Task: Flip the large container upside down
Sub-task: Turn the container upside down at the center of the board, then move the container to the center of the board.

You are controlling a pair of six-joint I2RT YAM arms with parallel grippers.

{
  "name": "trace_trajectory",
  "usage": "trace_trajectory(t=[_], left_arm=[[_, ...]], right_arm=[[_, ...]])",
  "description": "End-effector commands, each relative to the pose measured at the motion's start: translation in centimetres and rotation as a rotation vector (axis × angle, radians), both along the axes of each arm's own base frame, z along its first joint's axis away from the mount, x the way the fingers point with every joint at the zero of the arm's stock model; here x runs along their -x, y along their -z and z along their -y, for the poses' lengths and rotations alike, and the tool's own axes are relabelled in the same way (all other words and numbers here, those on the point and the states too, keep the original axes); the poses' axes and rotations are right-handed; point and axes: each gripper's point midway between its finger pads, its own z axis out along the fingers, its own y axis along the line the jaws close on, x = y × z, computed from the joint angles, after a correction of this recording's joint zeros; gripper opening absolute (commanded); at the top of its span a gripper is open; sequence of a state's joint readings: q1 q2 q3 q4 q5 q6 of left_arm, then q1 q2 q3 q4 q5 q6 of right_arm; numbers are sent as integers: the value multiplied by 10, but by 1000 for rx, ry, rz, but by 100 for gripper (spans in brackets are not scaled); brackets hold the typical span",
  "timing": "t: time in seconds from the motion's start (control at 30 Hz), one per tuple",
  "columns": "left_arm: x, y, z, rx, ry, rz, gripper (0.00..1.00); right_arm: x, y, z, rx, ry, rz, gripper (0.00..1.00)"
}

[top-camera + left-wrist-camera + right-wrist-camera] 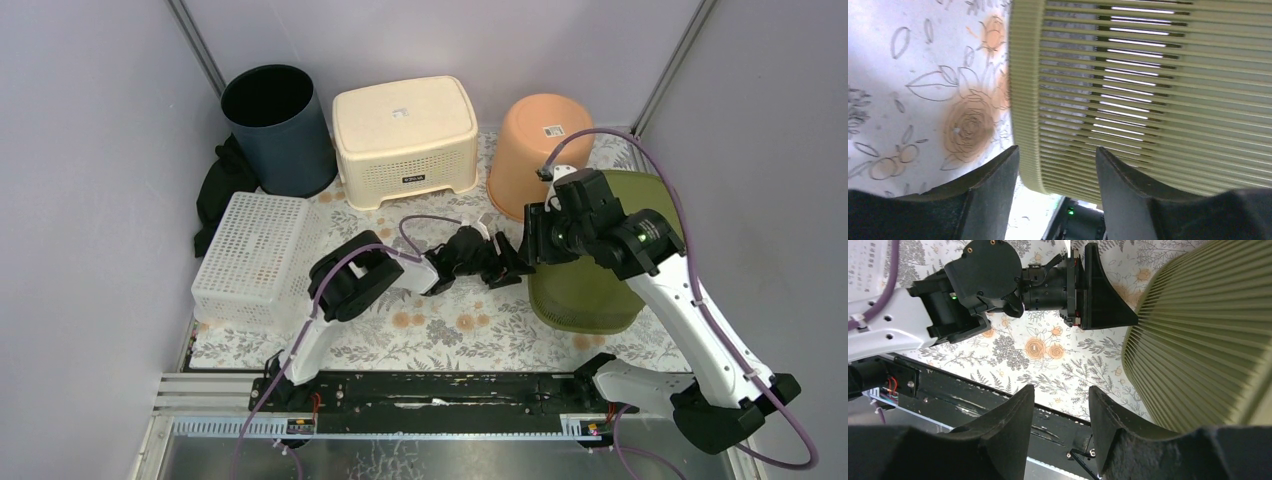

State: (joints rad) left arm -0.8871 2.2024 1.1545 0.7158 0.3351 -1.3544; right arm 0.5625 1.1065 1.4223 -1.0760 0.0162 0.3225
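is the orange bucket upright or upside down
Upside down: the orange bucket shows its closed base with a sticker facing up, and no open mouth is visible.

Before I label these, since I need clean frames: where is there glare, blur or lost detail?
Top external: even light, sharp, only soft shadows. Left wrist: light burns white through the slots of the green container; the dark fingers lose detail. Right wrist: the container's near wall looks soft, while the floral tablecloth is crisp.

Soft even light, faint shadows on the bench (440, 335), top view sharp, bright glare through basket (1148, 100) slots in left wrist view, left pincer (1057, 150) dark, slightly blurred.
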Motion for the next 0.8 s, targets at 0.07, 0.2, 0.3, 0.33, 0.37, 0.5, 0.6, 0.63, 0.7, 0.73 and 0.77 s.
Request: trace_trajectory(t=[0.07,0.2,0.3,0.33,0.37,0.5,0.6,0.63,0.7,0.73,0.77], left_arm=[[6,5,-5,-103,67,27,71],[6,-1,-12,-143,64,55,72],[5,-6,-22,-190,46,84,72],[5,-8,-25,-203,40,93,72],[5,-11,-28,-212,36,106,71],[14,-16,-42,-227,32,120,72],[22,-24,-53,-234,31,138,72],[24,-26,-58,-237,29,145,72],[28,-32,-67,-247,22,162,72],[30,-34,-70,-250,22,166,72],[32,-35,-74,-254,21,170,72]], right_arm=[[-12,14,1,31,28,15,52],[-16,25,4,63,46,5,53],[-19,31,7,87,61,0,54],[-21,33,7,91,66,1,54],[-22,34,8,97,71,1,55],[-30,45,13,148,100,-6,58],[-33,60,19,190,117,-36,59],[-34,66,23,202,127,-47,59],[-37,76,34,217,160,-66,59],[-39,79,39,215,177,-70,59],[-41,81,45,210,192,-73,59]])
